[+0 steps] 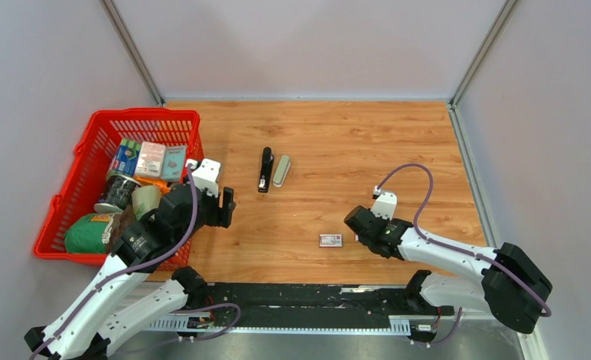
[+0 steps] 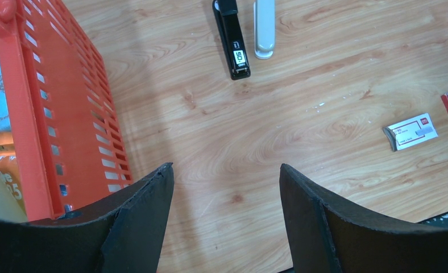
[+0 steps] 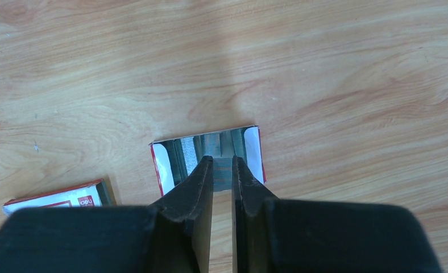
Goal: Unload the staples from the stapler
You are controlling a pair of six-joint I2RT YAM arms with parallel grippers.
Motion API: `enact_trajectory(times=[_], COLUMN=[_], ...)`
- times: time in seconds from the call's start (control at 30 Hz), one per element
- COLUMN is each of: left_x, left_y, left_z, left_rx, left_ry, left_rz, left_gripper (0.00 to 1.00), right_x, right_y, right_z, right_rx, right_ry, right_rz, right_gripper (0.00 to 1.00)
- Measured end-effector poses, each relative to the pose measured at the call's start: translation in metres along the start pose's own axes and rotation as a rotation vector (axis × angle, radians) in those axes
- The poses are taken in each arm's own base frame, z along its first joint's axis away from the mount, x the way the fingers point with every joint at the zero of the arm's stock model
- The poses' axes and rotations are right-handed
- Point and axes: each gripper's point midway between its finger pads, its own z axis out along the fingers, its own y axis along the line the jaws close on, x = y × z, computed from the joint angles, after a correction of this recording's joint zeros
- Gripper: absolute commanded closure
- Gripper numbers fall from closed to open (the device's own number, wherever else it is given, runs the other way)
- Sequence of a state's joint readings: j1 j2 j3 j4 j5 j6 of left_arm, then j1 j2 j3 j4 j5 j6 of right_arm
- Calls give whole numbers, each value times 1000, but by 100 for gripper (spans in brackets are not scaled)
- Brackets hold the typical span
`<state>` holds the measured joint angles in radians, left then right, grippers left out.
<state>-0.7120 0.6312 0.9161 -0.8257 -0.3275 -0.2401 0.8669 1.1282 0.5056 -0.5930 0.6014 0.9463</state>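
A black stapler [image 1: 265, 169] lies at mid-table next to a long beige piece [image 1: 281, 170]; both show at the top of the left wrist view, the stapler [image 2: 233, 40] left of the beige piece [image 2: 264, 28]. My right gripper [image 1: 360, 223] is at the front right. In its wrist view its fingers [image 3: 202, 187] are nearly together over an open red-and-white cardboard tray [image 3: 253, 153], with a short silvery strip of staples [image 3: 222, 169] between the tips. My left gripper [image 2: 226, 173] is open and empty, beside the basket [image 1: 144, 114] and well short of the stapler.
A small printed white box sleeve [image 1: 331, 240] lies just left of my right gripper, also in the left wrist view [image 2: 410, 132] and the right wrist view [image 3: 54, 197]. The red basket [image 2: 68, 85] holds several packets and cans at the left. Walls enclose the table.
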Motion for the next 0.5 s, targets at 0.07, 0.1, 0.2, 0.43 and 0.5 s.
enact_trajectory(times=[0.07,0.1,0.2,0.43,0.5], left_x=[0,0,0,0,0], left_y=[0,0,0,0,0], left_z=[0,0,0,0,0], left_rx=[0,0,0,0,0], left_ry=[0,0,0,2,2], left_rz=[0,0,0,1,1], left_gripper=[25,25,25,25,24], right_x=[0,0,-1,-1,-1], right_y=[1,2,4,6,6], right_z=[1,1,2,2,2], right_rx=[-2,-4,-8,-15,-19], right_ry=[-1,-2,-4,-6,-2], right_rz=[2,3,6,10,11], right_gripper=[86,86,86,85,85])
